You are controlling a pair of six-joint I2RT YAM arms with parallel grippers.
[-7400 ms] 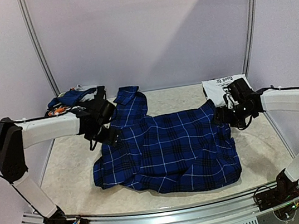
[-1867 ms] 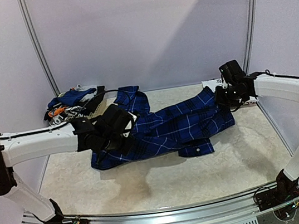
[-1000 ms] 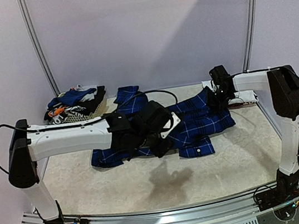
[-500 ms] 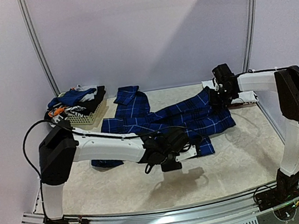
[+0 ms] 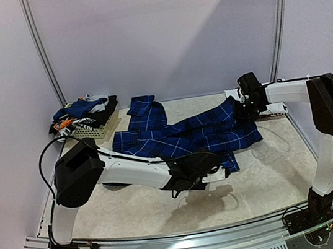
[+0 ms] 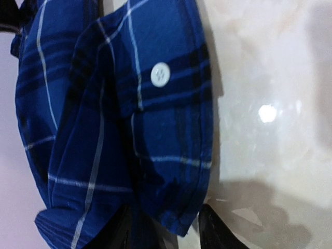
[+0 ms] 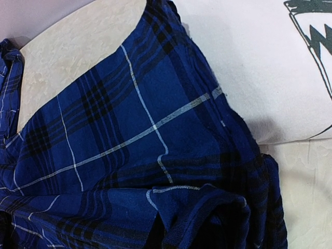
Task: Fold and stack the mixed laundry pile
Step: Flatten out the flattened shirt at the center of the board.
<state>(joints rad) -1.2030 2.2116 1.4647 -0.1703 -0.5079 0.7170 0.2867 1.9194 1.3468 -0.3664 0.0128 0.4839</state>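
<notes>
- Left gripper (image 5: 218, 173) reaches low across the table (image 5: 135, 210), well right of the white basket (image 5: 95, 131) and the mixed laundry pile (image 5: 80, 111) heaped on it at the far left. In the wrist view its fingers (image 6: 208, 231) stand a little apart with the hem of the buttoned cuff (image 6: 166, 114) between them. I cannot tell whether they pinch it. Likely aim: take the stray sleeve end and tuck it in.
- Blue-and-black plaid shirt (image 5: 187, 135) lies mid-table as a long doubled band, one sleeve toward the back and the cuff poking out at the near edge.
- Right gripper (image 5: 247, 111) sits at the band's right end, probably pinning that end. Bunched plaid hides its fingers, so its grasp cannot be told.
- White printed T-shirt (image 7: 270, 78) lies flat just beyond, the plaid overlapping its edge; it looks like the start of the stack.
- Change: seconds ago the shirt lay spread wide; it is now folded narrow. In the last half second the left gripper has slid rightward onto the cuff, and the right one has barely shifted.
</notes>
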